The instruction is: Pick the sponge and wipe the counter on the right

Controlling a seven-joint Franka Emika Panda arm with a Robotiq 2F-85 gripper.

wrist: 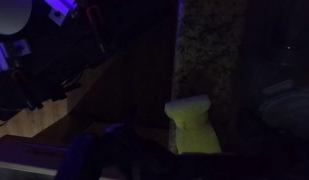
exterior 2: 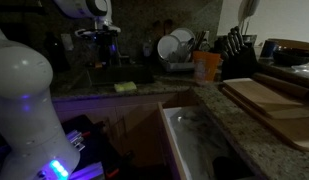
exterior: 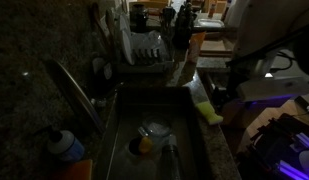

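Observation:
The sponge (exterior 2: 125,87) is yellow-green and lies on the dark granite counter (exterior 2: 144,92) near its front edge. It also shows to the right of the sink in an exterior view (exterior: 207,110) and in the middle of the wrist view (wrist: 192,125). My gripper (exterior 2: 104,55) hangs just off the counter's front edge, a little above and in front of the sponge, apart from it. The scene is very dark. The fingers show only faintly, but they are open.
A steel sink (exterior: 119,125) with a faucet (exterior: 74,85) holds a few dishes. A dish rack (exterior: 144,50) with plates stands behind it. A wooden cutting board (exterior 2: 269,100) and a knife block (exterior 2: 237,55) sit on the far counter. A soap bottle (exterior: 64,145) stands by the faucet.

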